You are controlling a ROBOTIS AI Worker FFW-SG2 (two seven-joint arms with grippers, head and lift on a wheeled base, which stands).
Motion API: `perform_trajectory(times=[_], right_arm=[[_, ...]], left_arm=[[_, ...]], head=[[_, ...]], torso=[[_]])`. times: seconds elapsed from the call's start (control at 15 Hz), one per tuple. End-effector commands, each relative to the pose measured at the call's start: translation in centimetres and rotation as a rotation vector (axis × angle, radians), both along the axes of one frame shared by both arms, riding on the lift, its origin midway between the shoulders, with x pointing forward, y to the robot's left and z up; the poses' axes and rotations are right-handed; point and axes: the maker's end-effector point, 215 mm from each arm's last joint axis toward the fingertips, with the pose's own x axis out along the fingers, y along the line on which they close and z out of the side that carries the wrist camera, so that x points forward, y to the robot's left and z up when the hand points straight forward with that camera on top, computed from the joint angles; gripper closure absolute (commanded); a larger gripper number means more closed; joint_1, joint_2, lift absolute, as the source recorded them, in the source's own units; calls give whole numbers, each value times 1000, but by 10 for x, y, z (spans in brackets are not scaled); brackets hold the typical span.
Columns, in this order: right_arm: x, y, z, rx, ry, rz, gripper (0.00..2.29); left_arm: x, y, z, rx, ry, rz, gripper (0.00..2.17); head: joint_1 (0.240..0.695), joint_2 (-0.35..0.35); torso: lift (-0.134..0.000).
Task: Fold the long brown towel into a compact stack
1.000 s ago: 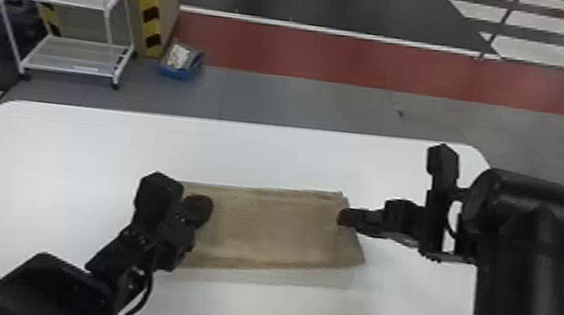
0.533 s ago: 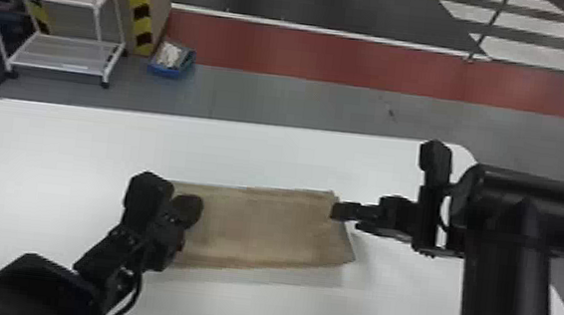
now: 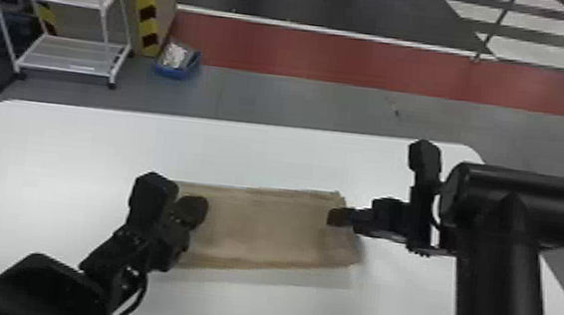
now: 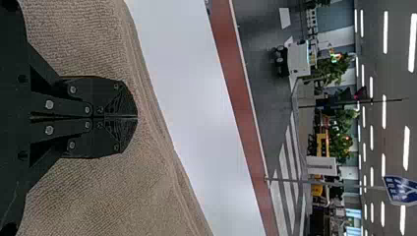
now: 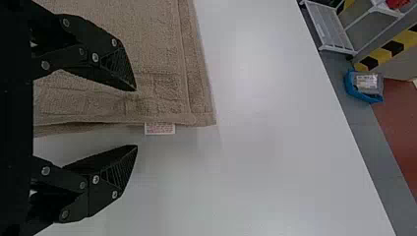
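The brown towel [image 3: 268, 228] lies folded as a wide flat rectangle on the white table. My left gripper [image 3: 197, 211] is at the towel's left end; in the left wrist view the same gripper [image 4: 137, 117] has its two fingers pressed together over the towel [image 4: 98, 196], with no cloth visible between them. Over the towel's right end is my right gripper [image 3: 337, 216]. Seen from its wrist, the right gripper [image 5: 136, 118] stands open, one finger above the towel [image 5: 152, 54] and the other above bare table, the towel's edge and a small white label [image 5: 160, 129] between them.
The white table [image 3: 295, 161] extends around the towel on all sides. Beyond its far edge, on the floor, stand a white wire shelf [image 3: 69, 54] and a blue bin [image 3: 178, 66], at the back left.
My right gripper has opened wider over the towel's right end. The left gripper has kept its place on the towel, and the towel's shape looks the same.
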Motion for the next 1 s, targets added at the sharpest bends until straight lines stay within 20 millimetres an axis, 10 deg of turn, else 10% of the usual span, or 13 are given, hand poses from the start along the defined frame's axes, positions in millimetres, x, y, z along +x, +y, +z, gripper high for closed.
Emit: perform_trajectory(times=[0.0, 0.6, 0.93], right_arm=[[2, 5, 1, -1, -2, 13, 589], [4, 12, -10, -18, 13, 37, 596], [4, 22, -5, 43, -11, 49, 1399]], left_arm=[[1, -2, 1, 0, -1, -3, 2142], [1, -1, 1, -4, 0, -4, 2142], [1, 1, -4, 4, 12, -2, 2142]], head=[[695, -118], [695, -108], [695, -100]], torso=[[-124], [-124], [-124]])
